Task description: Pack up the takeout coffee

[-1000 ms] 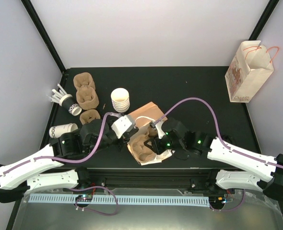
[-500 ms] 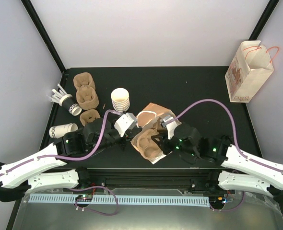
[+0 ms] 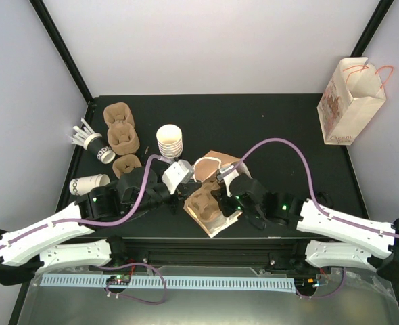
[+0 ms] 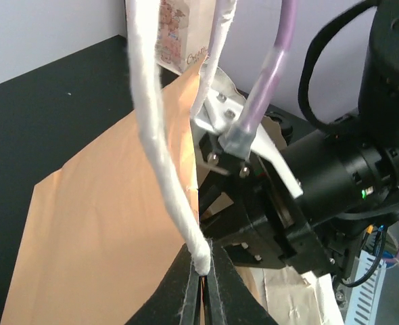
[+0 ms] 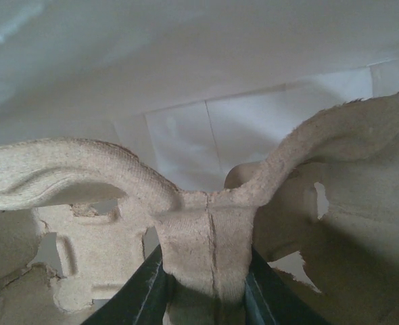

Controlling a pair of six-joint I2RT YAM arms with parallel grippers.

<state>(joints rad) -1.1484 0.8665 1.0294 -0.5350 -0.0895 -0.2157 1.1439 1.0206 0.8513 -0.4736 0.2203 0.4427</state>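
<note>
Pinching the white cord handle between my left jaws, clenched tight, I judge I'm lifting the brown bag's mouth so the load can slide in. My right jaws are clamped on the centre rib of the pulp carrier, which is pushed into the bag with white lining around it. No coffee is near either pair of jaws: the stacked white cups stand just left of the bag, and 2 cups lie well left of it on the counter.
</note>
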